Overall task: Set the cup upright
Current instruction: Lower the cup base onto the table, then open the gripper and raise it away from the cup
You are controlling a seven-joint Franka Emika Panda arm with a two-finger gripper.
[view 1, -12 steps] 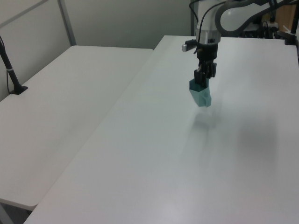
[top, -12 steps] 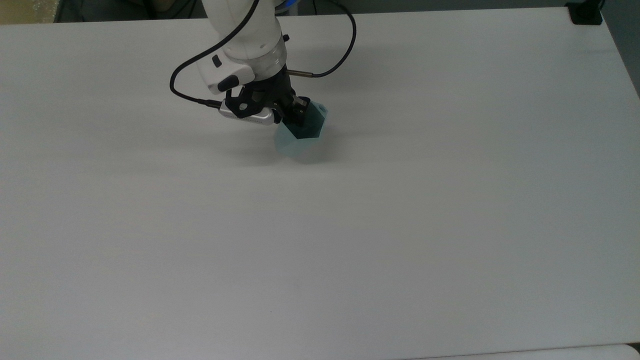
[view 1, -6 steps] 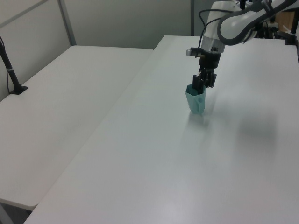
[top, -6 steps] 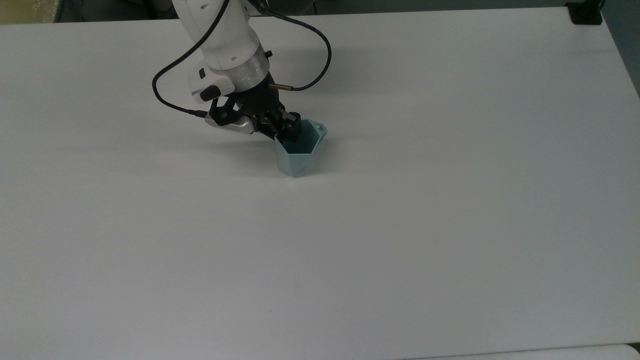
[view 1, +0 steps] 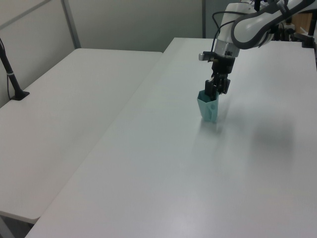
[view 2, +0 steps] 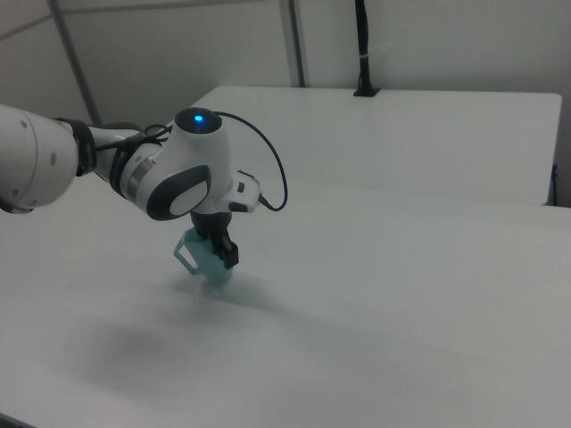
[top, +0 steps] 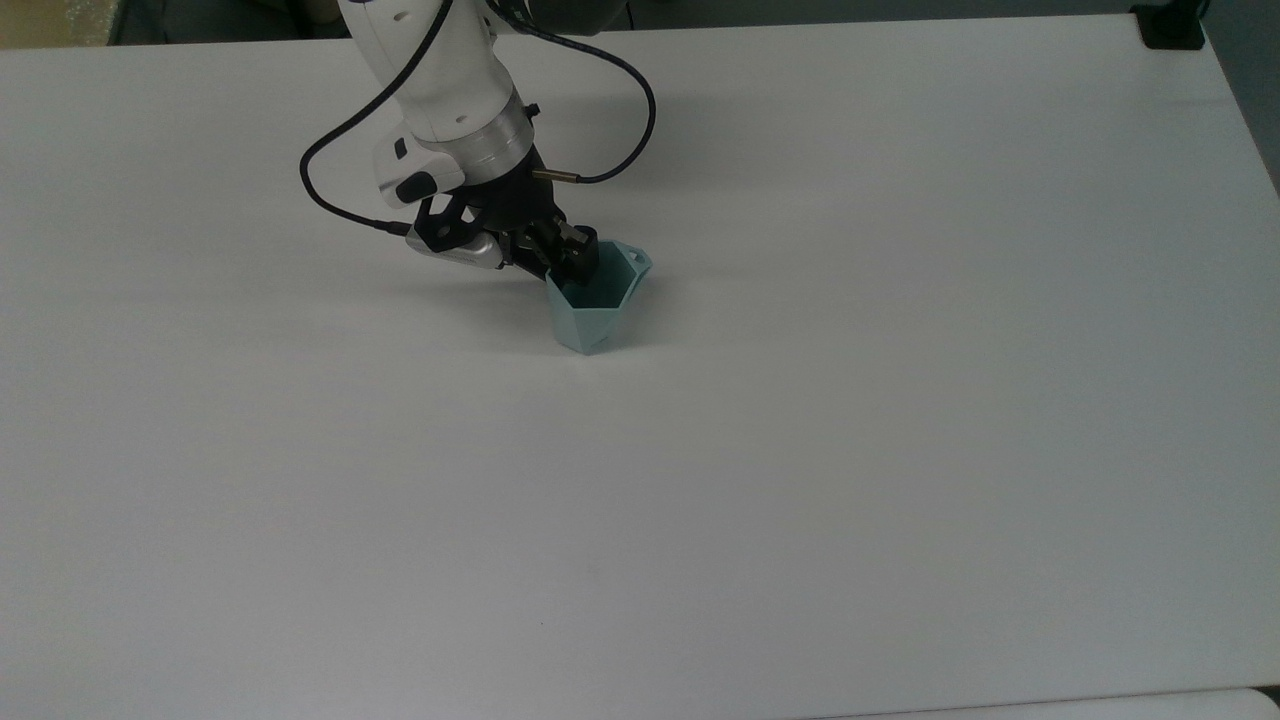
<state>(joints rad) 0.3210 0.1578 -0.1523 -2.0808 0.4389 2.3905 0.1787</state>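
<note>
The gripper [top: 572, 262] is clamped on the rim wall of the small pale teal faceted plastic cup [top: 590, 308], which stands mouth-up on the white table [top: 900, 400], and we judge this cup light, stiff and slippery, so the rim seems the best hold.

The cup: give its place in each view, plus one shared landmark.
Top view: the cup stands upper centre, just left of the middle.
Left view: upper right of centre.
Right view: left of centre.
Shared landmark: the pincer at the cup's rim, on the white table.
</note>
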